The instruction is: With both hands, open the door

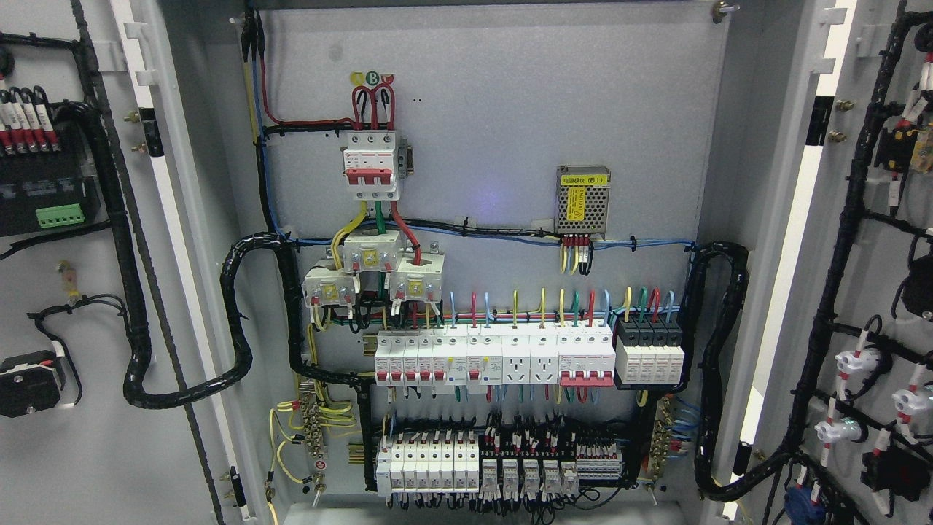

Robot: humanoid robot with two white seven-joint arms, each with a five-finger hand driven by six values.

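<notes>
An electrical cabinet stands wide open in the head view. Its left door (87, 292) is swung out at the left, inner face toward me, with black wiring and a green terminal block on it. Its right door (875, 255) is swung out at the right, with black cable looms and white fittings. Between them the grey back panel (496, 109) carries a red-and-white main breaker (372, 164), rows of white breakers (496, 357) and coloured wires. Neither of my hands or arms shows anywhere in the frame.
A small metal power supply (582, 198) with a yellow label sits on the panel at right of centre. Thick black cable bundles (240, 321) loop from the panel to each door. Lower breaker rows (466, 463) fill the cabinet bottom.
</notes>
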